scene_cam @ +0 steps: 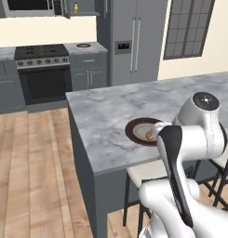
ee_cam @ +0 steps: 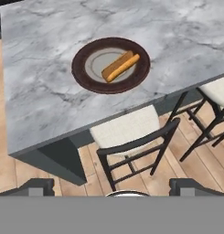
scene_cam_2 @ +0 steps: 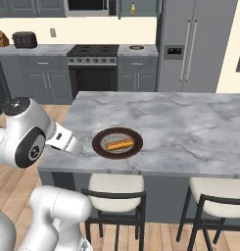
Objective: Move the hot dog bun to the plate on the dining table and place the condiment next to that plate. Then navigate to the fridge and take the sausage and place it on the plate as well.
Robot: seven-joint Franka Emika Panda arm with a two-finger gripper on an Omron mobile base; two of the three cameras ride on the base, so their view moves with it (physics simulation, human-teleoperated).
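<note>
Bun (ee_cam: 120, 66) on plate (ee_cam: 81, 68), beyond the spread hand (ee_cam: 111, 187).

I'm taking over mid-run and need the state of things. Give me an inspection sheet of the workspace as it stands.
Surface: grey marble dining table, bare apart from the plate.
Job's things: hot dog bun lies on the dark-rimmed plate, near the table's front edge. No condiment beside the plate; a yellow bottle on the high shelf by the fridge may be it. Sausage: nothing seen.
Clutter: nothing seen on the table.
Gripper: gripper open, empty, held back from the table above a stool.
Cables: nothing seen.
Surroundings: two stools at the table; stove, toaster and knife block on the far counter; fridge doors shut.
</note>
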